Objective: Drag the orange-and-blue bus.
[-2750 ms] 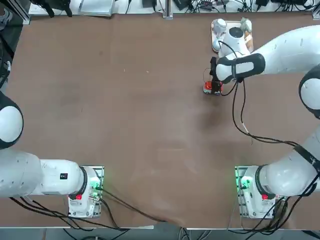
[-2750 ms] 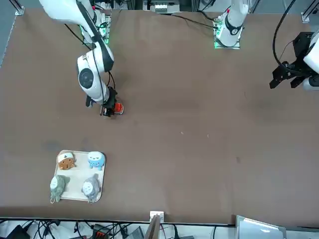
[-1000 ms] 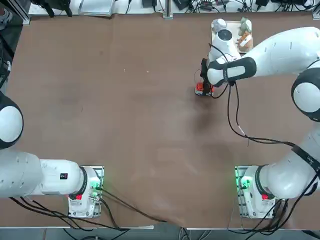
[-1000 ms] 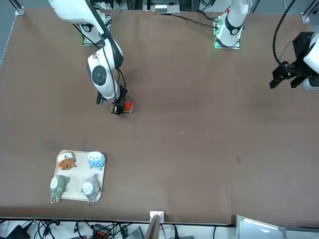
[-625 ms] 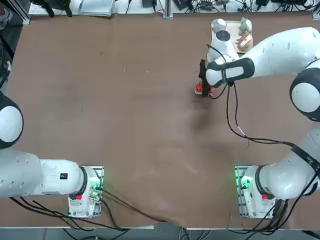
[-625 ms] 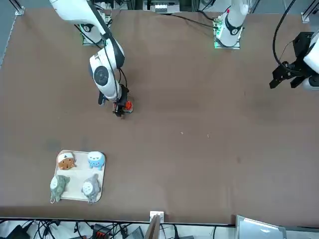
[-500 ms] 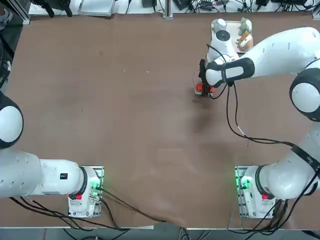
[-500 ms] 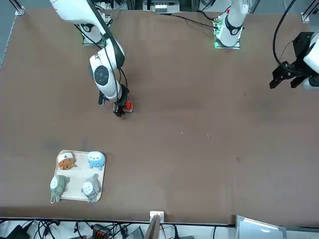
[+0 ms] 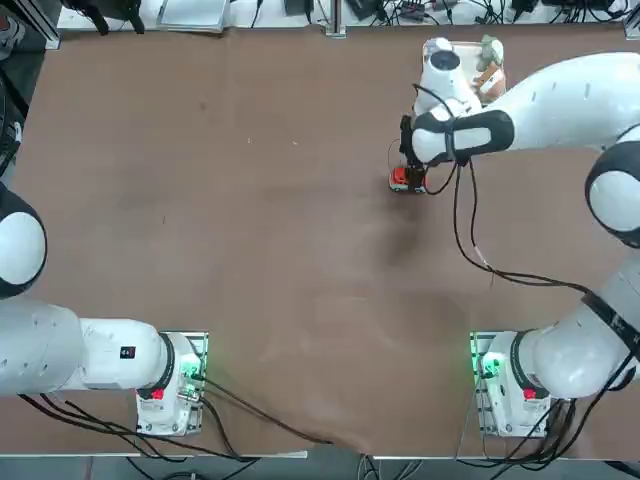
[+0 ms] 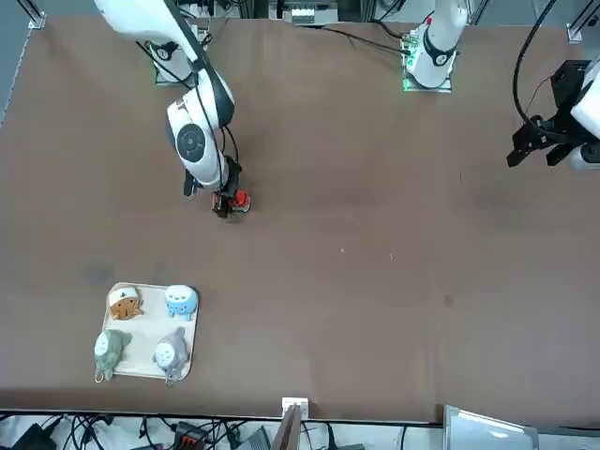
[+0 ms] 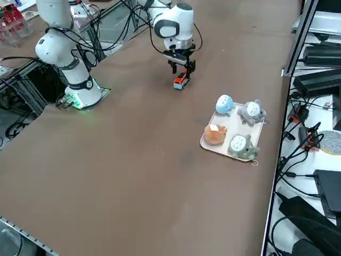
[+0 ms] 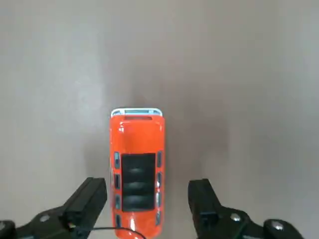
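Note:
The orange-and-blue bus is a small orange toy with dark roof windows, standing on the brown table. My right gripper is open and straddles its rear end, each finger a small gap away from the bus's sides. From overhead the bus lies just under the right gripper, toward the table's far right. In the front view the bus peeks out beside the gripper. From the right side the bus rests below the gripper.
A pale tray holding several small figurines, one orange-brown and the others grey, white and blue, sits by the far right table edge, also seen as the tray. Cables trail from the right arm over the table.
The gripper dragged the bus a short way to the robot's left, then opened and let go of it. The bus now stands free between the fingers.

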Controlling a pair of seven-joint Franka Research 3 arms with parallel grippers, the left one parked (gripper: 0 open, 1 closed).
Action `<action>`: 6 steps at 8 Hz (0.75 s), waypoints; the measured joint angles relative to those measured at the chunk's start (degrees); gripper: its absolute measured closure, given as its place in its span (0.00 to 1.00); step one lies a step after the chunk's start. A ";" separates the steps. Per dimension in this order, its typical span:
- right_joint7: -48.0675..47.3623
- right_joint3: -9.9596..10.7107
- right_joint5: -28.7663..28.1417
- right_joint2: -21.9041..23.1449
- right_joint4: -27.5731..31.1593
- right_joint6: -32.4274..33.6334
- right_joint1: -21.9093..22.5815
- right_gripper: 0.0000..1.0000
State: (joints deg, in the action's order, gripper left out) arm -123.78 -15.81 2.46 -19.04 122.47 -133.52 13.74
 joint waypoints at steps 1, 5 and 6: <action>1.58 -0.12 -0.03 2.07 -2.23 5.57 0.01 0.00; 20.46 -0.15 -0.15 3.80 -16.67 28.51 -0.07 0.00; 27.31 0.10 -0.16 3.76 -19.25 32.77 -0.43 0.00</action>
State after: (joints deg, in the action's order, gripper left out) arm -96.47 -15.71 2.30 -15.28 103.23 -100.75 13.31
